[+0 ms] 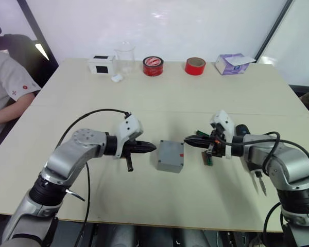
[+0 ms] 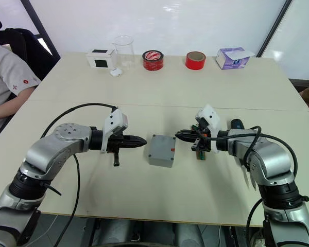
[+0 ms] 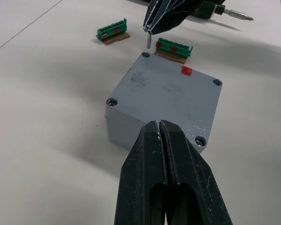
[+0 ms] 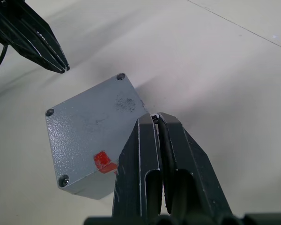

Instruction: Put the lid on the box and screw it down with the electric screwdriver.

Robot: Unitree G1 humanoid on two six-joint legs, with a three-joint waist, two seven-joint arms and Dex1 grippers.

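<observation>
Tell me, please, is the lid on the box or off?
On: the lid sits flush on the box, with screws visible in three corner holes.

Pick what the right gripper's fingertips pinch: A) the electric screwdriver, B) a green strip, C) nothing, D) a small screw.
D: the right gripper is shut on a small screw, held just above a corner hole of the lid.

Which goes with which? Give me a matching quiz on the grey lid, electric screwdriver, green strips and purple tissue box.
1 lid
2 electric screwdriver
3 green strips
4 purple tissue box

a far right corner of the table
b seated on the box
c lying near the right gripper, which pinches a small screw
d beside the box, on its right

Pairs: 1-b, 2-c, 3-d, 4-a
</observation>
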